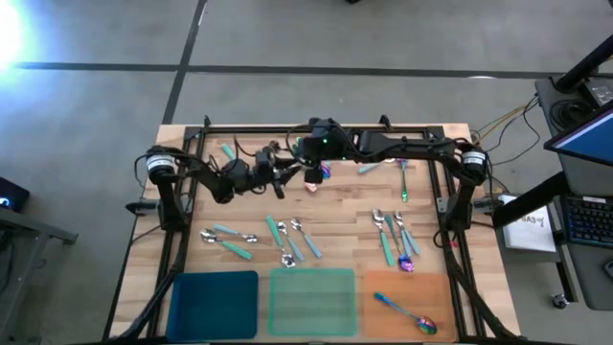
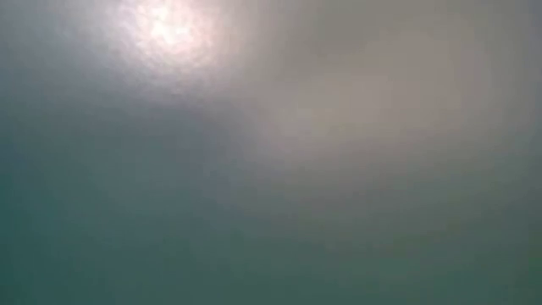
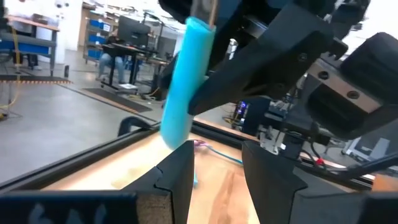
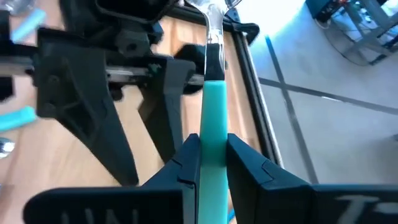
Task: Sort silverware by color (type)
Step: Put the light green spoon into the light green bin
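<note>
My right gripper (image 4: 213,140) is shut on a teal-green-handled spoon (image 4: 214,106) above the far middle of the table (image 1: 345,206). My left gripper (image 3: 217,152) is open and faces it from the left (image 1: 280,180). In the left wrist view the spoon's handle (image 3: 183,81) stands steeply just past one fingertip. More spoons lie flat in groups: left (image 1: 228,240), middle (image 1: 292,240), right (image 1: 397,240) and at the far edge (image 1: 226,150). One iridescent spoon (image 1: 409,312) lies in the orange tray. The low view shows only haze. My right gripper pinches the spoon's teal-green handle (image 4: 214,127) between its two fingers, which lie along it. The silver neck (image 4: 212,25) sticks out ahead of the fingertips. The spoon is lifted clear of the table. I cannot tell whether my left gripper touches the handle's low end (image 3: 176,134).
Three flat trays sit along the near edge: blue (image 1: 213,305), green (image 1: 313,300) and orange (image 1: 407,287). A dark frame (image 1: 287,129) runs around the table. More spoons (image 1: 403,177) lie far right. Bare wood shows between the arms and the spoon groups.
</note>
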`<move>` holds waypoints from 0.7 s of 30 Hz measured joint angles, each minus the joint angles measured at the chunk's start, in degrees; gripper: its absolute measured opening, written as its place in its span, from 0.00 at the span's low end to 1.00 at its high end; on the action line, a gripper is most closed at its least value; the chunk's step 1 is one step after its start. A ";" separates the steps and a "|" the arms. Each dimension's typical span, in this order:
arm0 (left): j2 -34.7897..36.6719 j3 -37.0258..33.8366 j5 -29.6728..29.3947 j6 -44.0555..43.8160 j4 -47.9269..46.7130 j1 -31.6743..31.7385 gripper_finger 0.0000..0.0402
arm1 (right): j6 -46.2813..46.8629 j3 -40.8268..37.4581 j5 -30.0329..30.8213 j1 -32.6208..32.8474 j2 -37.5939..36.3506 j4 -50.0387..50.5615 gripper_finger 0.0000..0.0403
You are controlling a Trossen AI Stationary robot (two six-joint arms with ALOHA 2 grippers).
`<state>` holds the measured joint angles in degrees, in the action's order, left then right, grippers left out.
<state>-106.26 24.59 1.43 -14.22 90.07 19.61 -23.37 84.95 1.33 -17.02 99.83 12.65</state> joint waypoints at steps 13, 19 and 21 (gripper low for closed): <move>0.00 0.80 -0.91 0.22 -0.17 0.03 0.30 | 0.87 0.00 0.29 2.51 0.00 -0.30 0.09; 0.07 0.91 -0.53 -0.31 -0.01 -0.05 0.30 | 0.80 0.00 -0.38 4.44 0.00 -1.10 0.09; 0.07 0.91 -0.70 -0.33 -0.01 0.05 0.30 | 0.85 0.00 -0.27 4.67 0.00 -1.22 0.09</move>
<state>-106.19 25.50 0.73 -14.55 90.06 19.66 -22.51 84.95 1.05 -12.35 99.83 11.43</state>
